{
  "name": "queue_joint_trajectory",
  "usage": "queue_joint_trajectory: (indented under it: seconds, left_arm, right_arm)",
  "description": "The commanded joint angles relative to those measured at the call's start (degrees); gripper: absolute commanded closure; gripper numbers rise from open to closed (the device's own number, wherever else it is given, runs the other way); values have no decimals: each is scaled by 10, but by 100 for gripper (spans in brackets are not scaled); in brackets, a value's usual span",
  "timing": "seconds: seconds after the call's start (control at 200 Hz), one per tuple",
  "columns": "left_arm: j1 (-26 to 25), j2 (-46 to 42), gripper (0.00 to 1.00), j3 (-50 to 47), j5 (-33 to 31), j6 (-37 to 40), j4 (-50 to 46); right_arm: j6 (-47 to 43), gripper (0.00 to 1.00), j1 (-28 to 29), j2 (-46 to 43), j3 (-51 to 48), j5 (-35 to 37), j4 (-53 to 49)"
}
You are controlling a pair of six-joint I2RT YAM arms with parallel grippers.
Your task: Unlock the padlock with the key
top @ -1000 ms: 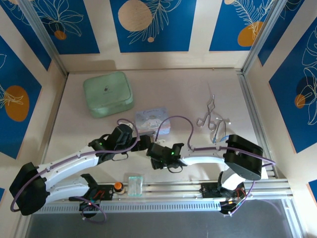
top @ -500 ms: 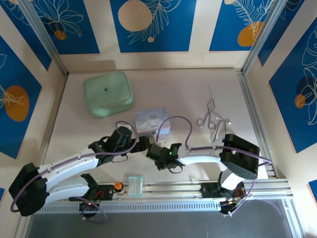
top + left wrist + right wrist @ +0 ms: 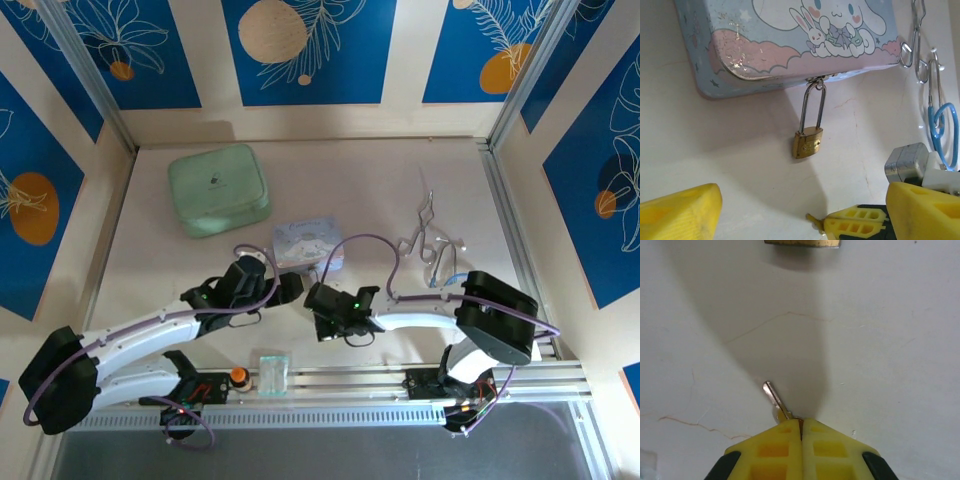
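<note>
Key is pinched in the right hand, whose fingers are closed fully together. Only the bow end is gripped, and the blade is left sticking out ahead, skewed up-left. It is therefore judged not yet lined up with the keyway. Padlock is seen lying flat on the surface, with its shackle hooked through the hasp of the blue tin and its brass body pointing back toward the arms, so the bottom face is presented to the key. The edge of the body is caught at the top of the right wrist view, clearly apart from the key tip. Left hand is held wide open with nothing gripped, one finger on either side of the approach line. It is probably placed there to pin the body during insertion, since the lock looks free to swing on the hasp. No readable writing is found. The tin is printed with a white long-eared cartoon character, a small rabbit, pink clouds and stars. A stamp is visible on the padlock body but is too small to read. The same goes for a dark mark on the lid of the green box at the far left.
</note>
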Motion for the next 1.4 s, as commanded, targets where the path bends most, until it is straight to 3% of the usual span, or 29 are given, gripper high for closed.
queue_joint_trajectory:
  seconds: [0.0, 0.315, 0.505, 0.705, 0.815, 0.935, 1.186, 1.396]
  left_arm:
    - [-12, 13, 18, -10, 13, -4, 49]
    - [-46, 49, 28, -40, 10, -73, 176]
    - [-91, 71, 28, -82, -77, -259, 287]
    - [-142, 100, 25, -76, -160, -413, 331]
    - [-155, 112, 26, -56, -178, -456, 323]
    - [-157, 133, 28, -27, -155, -503, 278]
    - [-162, 164, 33, -18, -151, -533, 296]
    - [-166, 168, 20, -29, -166, -560, 332]
  right_arm:
    - [-39, 98, -17, -19, -33, -48, 7]
    - [-69, 99, -85, -123, -100, -116, 87]
    - [-59, 99, -110, -170, -106, -122, 97]
    - [-53, 99, -114, -207, -99, -86, 100]
    - [-46, 99, -115, -213, -98, -77, 116]
    - [-28, 99, -110, -225, -109, -55, 139]
    - [-14, 99, -109, -238, -126, -27, 174]
    - [-6, 99, -109, -250, -147, -20, 219]
